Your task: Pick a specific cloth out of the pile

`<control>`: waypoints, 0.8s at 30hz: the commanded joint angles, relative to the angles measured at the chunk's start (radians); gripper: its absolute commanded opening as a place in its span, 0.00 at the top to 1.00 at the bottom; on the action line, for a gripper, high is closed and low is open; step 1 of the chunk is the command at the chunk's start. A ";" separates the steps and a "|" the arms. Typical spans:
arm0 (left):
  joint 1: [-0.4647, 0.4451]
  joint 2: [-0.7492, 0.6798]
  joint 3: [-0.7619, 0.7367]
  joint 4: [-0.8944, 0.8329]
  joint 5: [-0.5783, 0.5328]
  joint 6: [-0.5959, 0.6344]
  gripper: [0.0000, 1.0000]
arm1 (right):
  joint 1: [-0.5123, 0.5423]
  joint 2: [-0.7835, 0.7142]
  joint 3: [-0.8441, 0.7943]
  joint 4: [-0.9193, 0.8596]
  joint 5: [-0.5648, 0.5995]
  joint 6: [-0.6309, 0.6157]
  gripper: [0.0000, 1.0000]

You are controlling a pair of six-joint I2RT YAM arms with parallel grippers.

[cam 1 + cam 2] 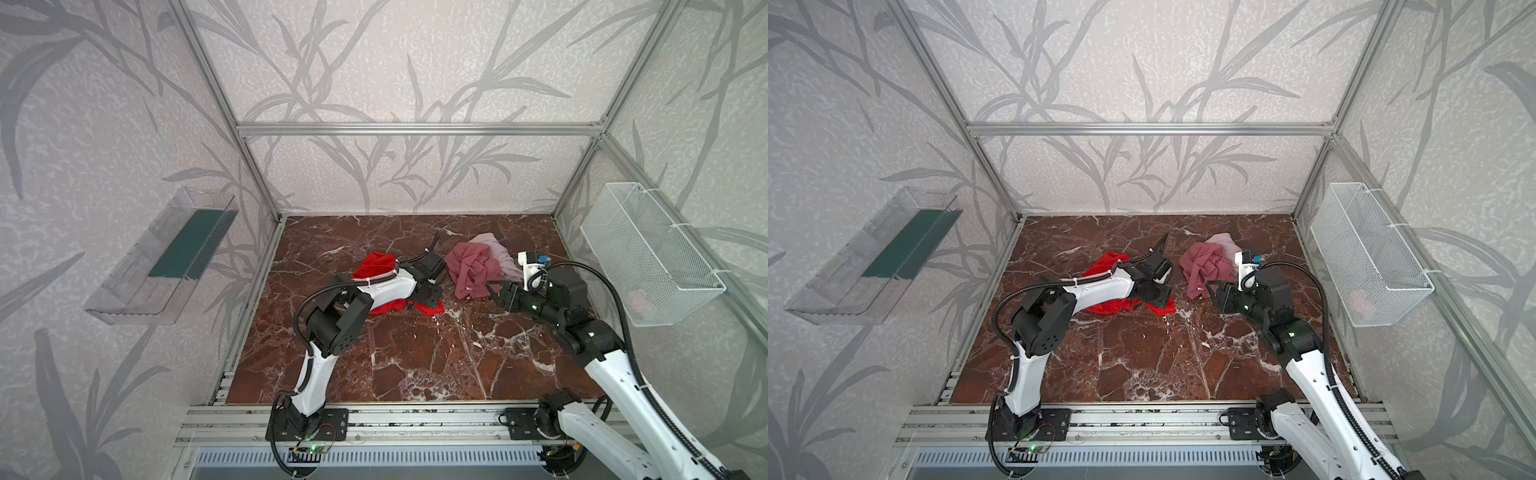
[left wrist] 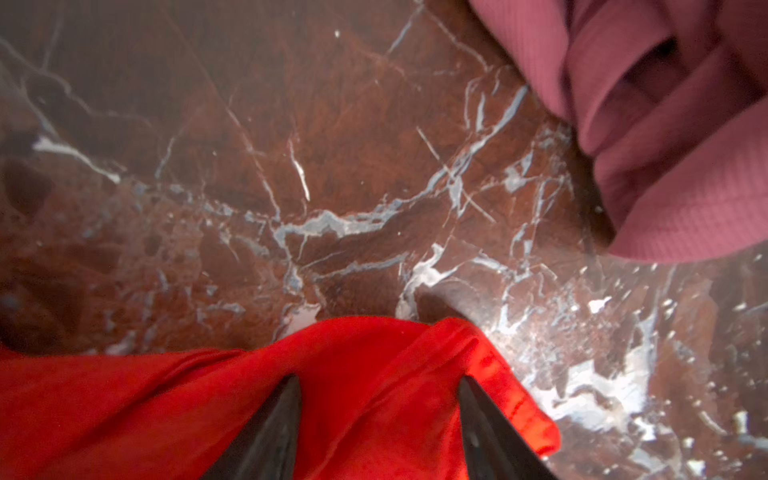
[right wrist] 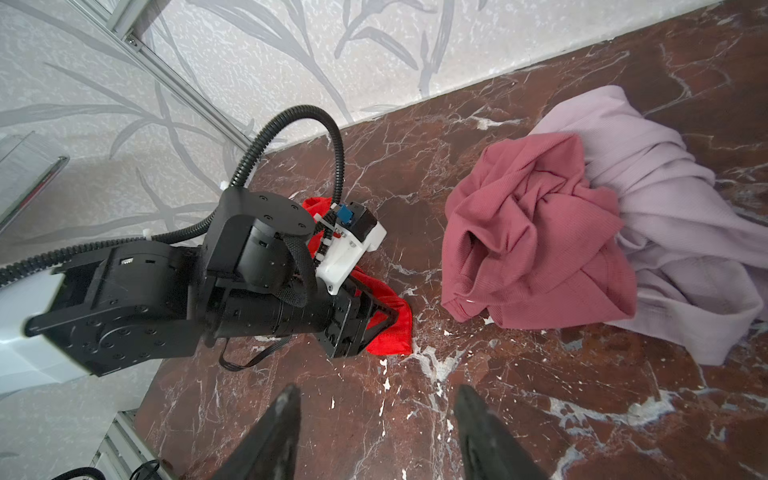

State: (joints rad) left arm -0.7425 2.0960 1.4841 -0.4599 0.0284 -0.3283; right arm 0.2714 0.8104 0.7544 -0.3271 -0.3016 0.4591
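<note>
Two cloths form the pile [image 1: 478, 270]: a dusty rose cloth [image 3: 536, 232] and a pale pink cloth [image 3: 673, 232]. At its 9 o'clock, apart on the marble tabletop [image 1: 415, 357], lies the bright red cloth [image 1: 376, 266], under the left gripper [image 2: 378, 380], jaws parted astride it. At 5 o'clock the right gripper [image 3: 374, 388] hovers, jaws spread, empty.

My right hand [image 3: 377, 388] hung with its fingers apart over bare worktop [image 3: 540, 395]. Ahead I saw the left hand [image 3: 380, 322] low on the red cloth [image 3: 392, 338], apart from the rose-pink cloth [image 3: 536, 245] bunched atop the pale pink cloth [image 3: 673, 266].
</note>
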 commanded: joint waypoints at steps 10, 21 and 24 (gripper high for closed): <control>0.027 -0.122 -0.067 -0.056 -0.127 -0.037 1.00 | -0.012 -0.007 0.020 -0.002 -0.027 -0.004 0.41; 0.251 -0.493 -0.212 0.018 -0.027 -0.091 1.00 | -0.014 0.019 0.008 0.034 -0.045 0.004 0.40; 0.314 -0.567 -0.266 0.025 -0.052 -0.095 1.00 | -0.014 0.032 0.011 0.047 -0.053 0.007 0.41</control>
State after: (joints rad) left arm -0.4511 1.5631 1.2644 -0.4381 -0.0208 -0.4034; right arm 0.2615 0.8352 0.7544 -0.3130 -0.3313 0.4618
